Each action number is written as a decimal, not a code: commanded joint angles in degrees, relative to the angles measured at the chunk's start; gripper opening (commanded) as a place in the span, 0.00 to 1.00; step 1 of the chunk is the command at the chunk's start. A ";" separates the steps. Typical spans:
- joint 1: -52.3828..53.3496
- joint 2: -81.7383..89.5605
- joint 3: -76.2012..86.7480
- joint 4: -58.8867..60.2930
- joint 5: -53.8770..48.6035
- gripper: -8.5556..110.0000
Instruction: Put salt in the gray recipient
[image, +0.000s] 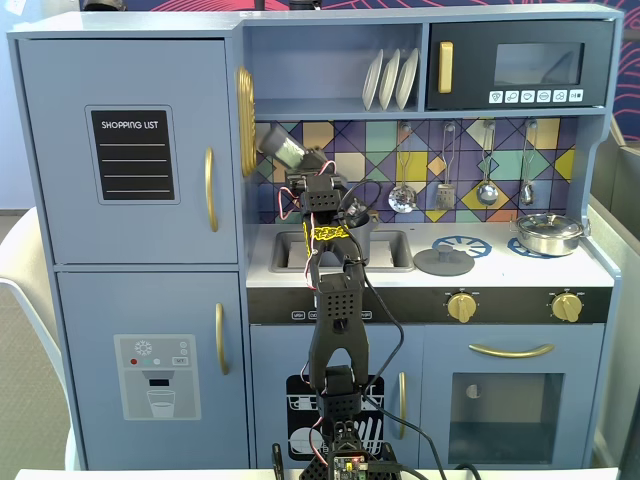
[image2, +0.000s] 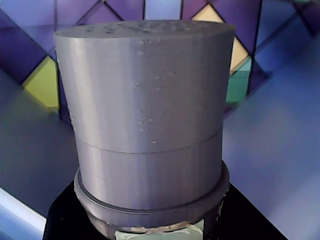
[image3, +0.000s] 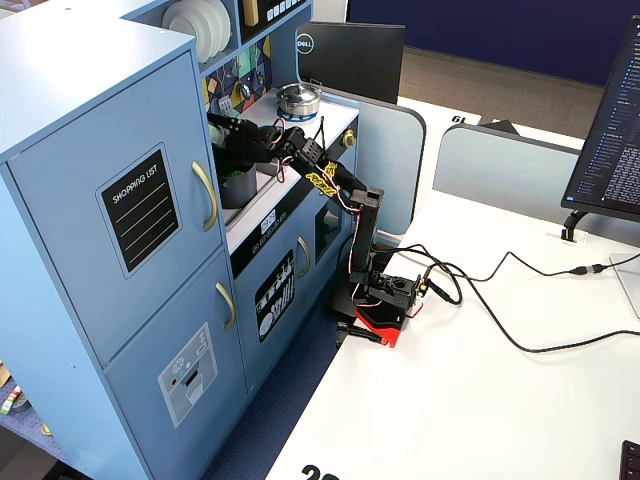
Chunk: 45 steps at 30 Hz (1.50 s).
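While my wrist view is almost filled by the lighter gray cap of the salt (image2: 145, 120), I take it that my fingers are clamped on the shaker's body below that cap. The fingers themselves fall outside every picture's clear reach, so I judge this from how the shaker rides fixed before my camera rather than from seeing the pads.

In a fixed view the salt (image: 286, 148) is raised and tilted, its cap end pointing up and to the left, well above the counter and in front of the tiled backsplash (image: 440, 150). My gripper (image: 312, 170) sits just below and right of it. The gray recipient (image: 357, 237) stands in the sink area beneath my fingers, partly hidden behind my arm (image: 335, 310); from the side fixed view the pot (image3: 237, 185) lies just under my gripper (image3: 232, 130).

I hold the shaker by its lower body so the cap stays free, since that is the end the salt would leave by. The tilt as it stands points the cap upward, so I judge no pouring is happening yet. What remains, by my reckoning, is to turn my wrist until the cap faces down over the pot's mouth. The silver pan (image: 547, 232) and the flat lid (image: 444, 262) sit well off to the right, away from my fingers.
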<state>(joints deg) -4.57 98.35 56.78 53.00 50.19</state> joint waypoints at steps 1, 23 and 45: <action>2.81 -1.49 -9.32 13.62 4.83 0.07; 5.62 0.79 0.97 3.69 8.79 0.07; 33.93 2.37 0.97 -24.52 -88.33 0.07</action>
<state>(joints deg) 19.51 98.35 61.44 34.63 -8.00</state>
